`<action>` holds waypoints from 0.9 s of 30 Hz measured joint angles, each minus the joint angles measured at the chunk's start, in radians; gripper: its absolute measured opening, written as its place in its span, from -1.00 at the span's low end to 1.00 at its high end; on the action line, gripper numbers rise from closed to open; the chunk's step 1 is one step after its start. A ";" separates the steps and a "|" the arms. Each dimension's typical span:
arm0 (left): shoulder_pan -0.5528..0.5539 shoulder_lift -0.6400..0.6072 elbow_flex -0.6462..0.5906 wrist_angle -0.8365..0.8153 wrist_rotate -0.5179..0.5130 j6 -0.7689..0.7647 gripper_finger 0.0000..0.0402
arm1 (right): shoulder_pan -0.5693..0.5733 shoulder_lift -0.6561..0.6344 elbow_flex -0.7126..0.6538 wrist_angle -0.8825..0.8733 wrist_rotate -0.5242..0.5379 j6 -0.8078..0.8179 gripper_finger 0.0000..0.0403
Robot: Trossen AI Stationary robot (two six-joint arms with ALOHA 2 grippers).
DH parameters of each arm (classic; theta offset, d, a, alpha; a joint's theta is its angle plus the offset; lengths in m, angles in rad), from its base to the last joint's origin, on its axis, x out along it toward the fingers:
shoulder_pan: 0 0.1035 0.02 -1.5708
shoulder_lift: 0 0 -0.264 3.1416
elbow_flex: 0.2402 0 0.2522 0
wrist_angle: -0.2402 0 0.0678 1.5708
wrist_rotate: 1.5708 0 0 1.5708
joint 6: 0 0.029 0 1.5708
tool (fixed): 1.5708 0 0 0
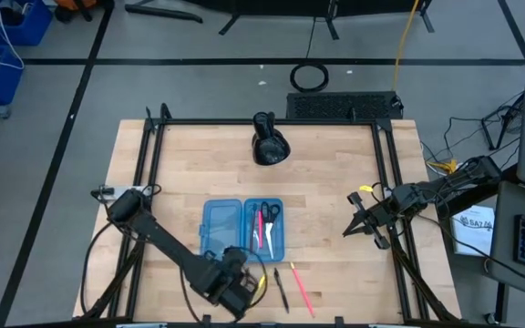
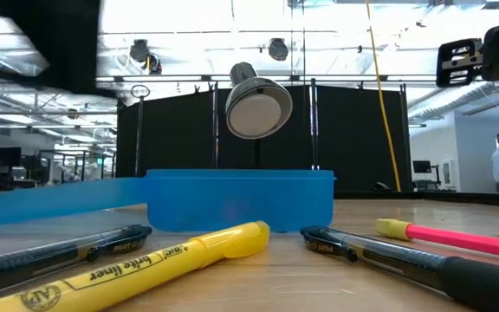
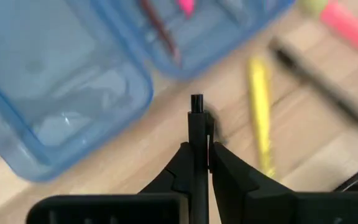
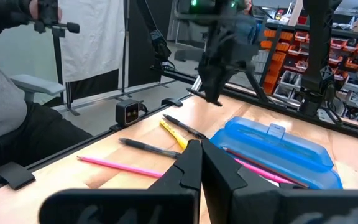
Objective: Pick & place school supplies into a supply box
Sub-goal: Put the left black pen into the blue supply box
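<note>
Left gripper (image 3: 199, 149) clamps a black pen (image 3: 196, 124), raised over the counter (image 1: 335, 182) just beside the open blue box (image 1: 219, 223). Box holds scissors (image 1: 270, 211) and pink pens – yellow marker (image 1: 262, 281), second black pen (image 1: 281, 289), pink pen (image 1: 302, 290) lie near it. Right gripper (image 1: 357, 224) closed, empty, well apart.

Pink pen (image 3: 347, 22) blurred, cut off; box contents (image 3: 166, 31) blurred.
</note>
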 joint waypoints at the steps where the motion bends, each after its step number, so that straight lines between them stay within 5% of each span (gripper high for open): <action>1: 0.015 -0.001 0.028 -0.018 -0.017 0.006 -0.82 | 0.000 0.000 0.000 0.005 0.000 0.003 -1.00; 7: 0.127 -0.002 0.131 -0.043 -0.124 0.025 -0.80 | 0.000 0.000 0.000 0.008 0.000 0.018 -1.00; 18: 0.332 -0.003 0.133 -0.050 -0.147 0.174 -0.79 | 0.000 0.000 0.000 0.014 -0.003 0.025 -1.00; 27: 0.412 -0.003 -0.071 0.055 -0.078 0.166 -0.78 | 0.000 0.000 0.000 0.011 -0.003 0.026 -1.00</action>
